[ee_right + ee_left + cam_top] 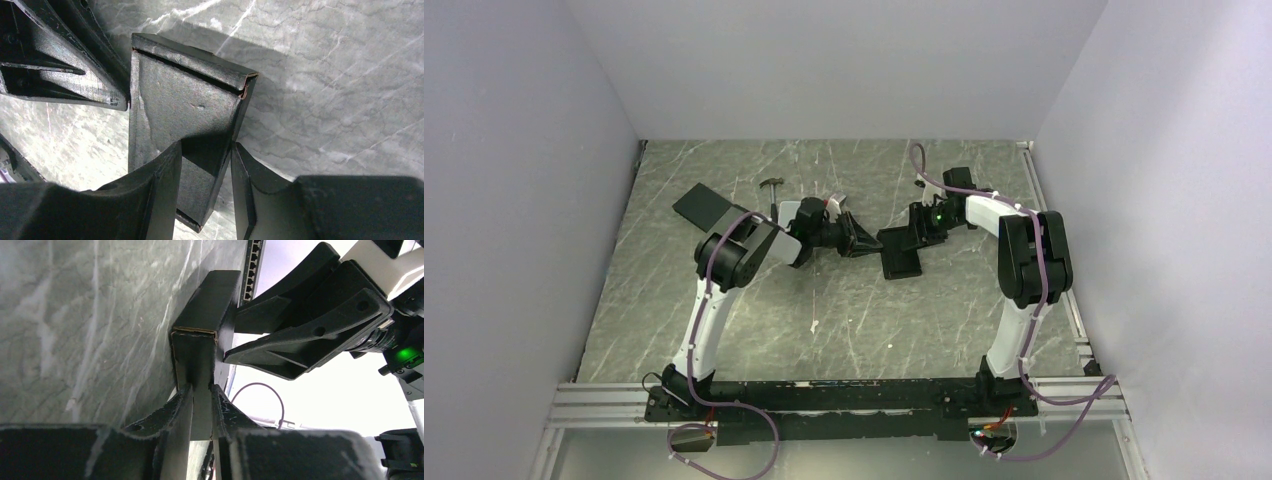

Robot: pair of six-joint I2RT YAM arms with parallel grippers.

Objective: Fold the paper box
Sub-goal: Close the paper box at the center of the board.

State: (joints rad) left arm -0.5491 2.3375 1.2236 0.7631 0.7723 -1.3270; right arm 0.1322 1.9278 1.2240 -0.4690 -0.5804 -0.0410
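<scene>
The paper box (902,260) is found mid-worktop (844,330), btwn the two pincers. In the top view its long axis is seen running approx. near-to-far, slightly slanted, w/ one end pointed toward the arm bases. Matte black card is shown, w/ brown raw edges at the cuts, creased panels and one side wall folded over double, hollow at its end. A small dent and pale scuffs are noted on the flat panel. The left pincer (201,387) is slightly open at the box's side, not gripping the card. The right pincer (205,147) is held part-open at the box's other side, jaws apart, no card seen clamped btwn them. A separate black slab (704,207) is seen far left, well apart.
</scene>
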